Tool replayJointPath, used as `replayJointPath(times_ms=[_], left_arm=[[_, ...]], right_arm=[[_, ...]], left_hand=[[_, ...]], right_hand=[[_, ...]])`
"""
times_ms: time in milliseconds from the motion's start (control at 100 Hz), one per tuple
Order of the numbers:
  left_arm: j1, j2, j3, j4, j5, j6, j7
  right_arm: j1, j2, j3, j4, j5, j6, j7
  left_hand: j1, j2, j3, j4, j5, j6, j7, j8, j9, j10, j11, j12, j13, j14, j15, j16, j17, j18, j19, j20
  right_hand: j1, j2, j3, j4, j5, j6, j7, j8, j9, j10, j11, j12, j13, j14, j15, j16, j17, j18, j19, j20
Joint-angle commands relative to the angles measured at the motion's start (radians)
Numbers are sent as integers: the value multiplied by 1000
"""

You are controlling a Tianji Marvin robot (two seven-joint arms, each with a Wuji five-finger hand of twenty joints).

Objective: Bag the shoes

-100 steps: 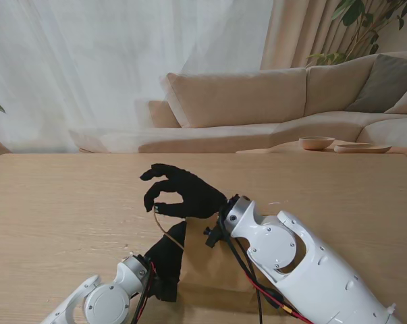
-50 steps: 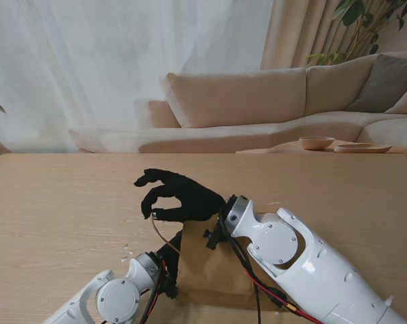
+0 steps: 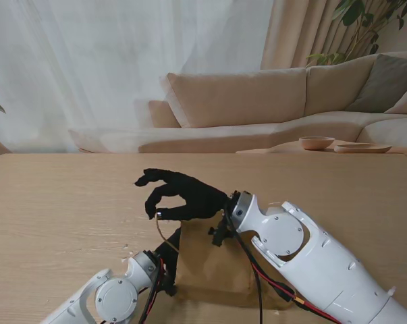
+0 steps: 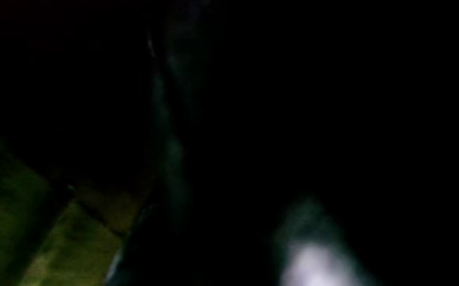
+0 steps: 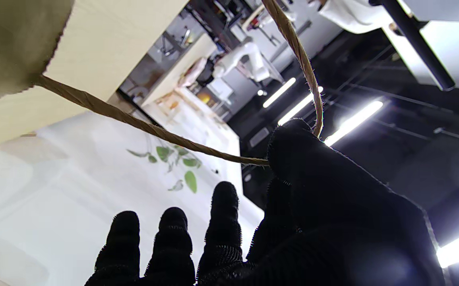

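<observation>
- Your right hand (image 3: 183,197) is raised off the table (image 3: 61,202), with thumb and forefinger pinched on the twine handle (image 3: 164,233) of the brown paper bag (image 3: 213,266); the other fingers curl loosely, apart from each other.
- In the right wrist view the same hand (image 5: 293,222) shows the handle (image 5: 150,127) running taut from the pinch to the bag's torn-looking edge (image 5: 10,47), and a second strand rising from the fingertip out of frame.
- The bag lies just nearer to you than the right hand, under that arm's wrist, resting on the table; its handle rises from the bag's left corner up to the pinch.
- Your left hand (image 3: 168,260) is pushed against or into the left side of the bag, right next to the handle's lower end; only its black back and wrist show, and the fingers are hidden.
- You cannot tell from any view whether the left hand is spread or closed; its wrist view is nearly black, with only a dim patch of brown paper (image 4: 22,230) and a pale blur.
- You cannot see the shoes in any view; whether they are in the bag cannot be told.
- A sofa (image 3: 257,108) stands beyond the table's far edge, well apart from both hands.
</observation>
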Motion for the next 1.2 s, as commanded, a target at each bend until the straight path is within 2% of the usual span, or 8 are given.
replayJointPath(times_ms=[0, 70, 170, 430, 630, 770, 990, 1190], left_arm=[[-5, -16, -3, -28, -15, 11, -12], [-3, -16, -6, -33, -32, 22, -21], [-2, -11, -14, -39, -47, 31, -43], [7, -2, -44, -55, -95, 48, -97], [7, 2, -52, -56, -114, 66, -120], [7, -2, -49, -58, -123, 82, -115], [11, -11, -49, -65, -146, 106, -95], [18, -6, -70, -66, -169, 107, -119]], right_arm=[[-3, -2, -1, -10, -7, -14, 15], [2, 3, -4, -10, -8, -24, 26], [7, 10, -1, -12, 1, -30, 50], [-5, 32, 32, -31, 36, -47, 113], [6, 56, 46, -34, 71, -70, 188], [5, 62, 53, -45, 46, -74, 192], [23, 64, 27, -38, 19, -124, 169], [19, 69, 38, -36, 34, -134, 180]], left_hand=[[19, 124, 141, 13, -3, -272, 125, 57, 69, -20, 358, 120, -19, -29, 14, -3, -10, -36, -18, -2], [23, 126, 139, 13, -7, -261, 130, 62, 63, -21, 353, 119, -19, -30, 14, -3, -9, -40, -19, -3], [28, 126, 136, 13, -6, -257, 132, 66, 59, -23, 346, 112, -19, -30, 13, -3, -8, -41, -20, -3], [33, 126, 132, 16, -1, -240, 124, 65, 53, -24, 334, 97, -19, -31, 11, -4, -7, -43, -21, -4], [41, 129, 130, 18, 2, -226, 119, 74, 49, -25, 329, 88, -18, -33, 7, -6, -7, -46, -22, -4], [47, 137, 122, 18, -5, -217, 114, 85, 49, -24, 332, 88, -18, -33, 6, -7, -7, -46, -22, -4], [68, 153, 101, 22, -21, -175, 108, 103, 49, -21, 336, 91, -18, -33, 6, -7, -7, -44, -22, -4], [76, 156, 86, 26, -20, -176, 111, 113, 46, -19, 330, 87, -18, -33, 6, -7, -7, -44, -22, -4]], right_hand=[[14, 55, 11, -44, 77, -131, 68, 35, -24, -49, -26, -7, -13, -43, -35, -7, -25, -37, -30, -11], [16, 54, 20, -43, 80, -130, 74, 39, -24, -51, -28, -8, -16, -41, -40, -7, -29, -36, -32, -11], [8, 45, 81, -76, 88, -123, 87, 64, -24, -50, -16, -2, -14, -41, -42, 6, -27, -36, -33, -7], [12, 34, 118, -80, 99, -115, 103, 89, -15, -52, -13, -1, -11, -43, -38, 9, -26, -37, -34, -5], [1, 24, 197, -92, 125, -110, 103, 155, -11, -67, -20, -3, 0, -42, -2, 14, -18, -41, -36, -3], [-14, 7, 232, -98, 147, -124, 89, 187, -11, -68, -16, 0, -1, -41, 12, 14, -16, -43, -39, -5], [-51, -8, 267, -107, 164, -157, 60, 200, -14, -95, -18, -2, -5, -48, -8, -1, -21, -50, -52, -14], [-48, 12, 277, -112, 151, -146, 72, 239, 19, -75, -11, 1, 2, -55, 10, 6, -14, -56, -55, -18]])
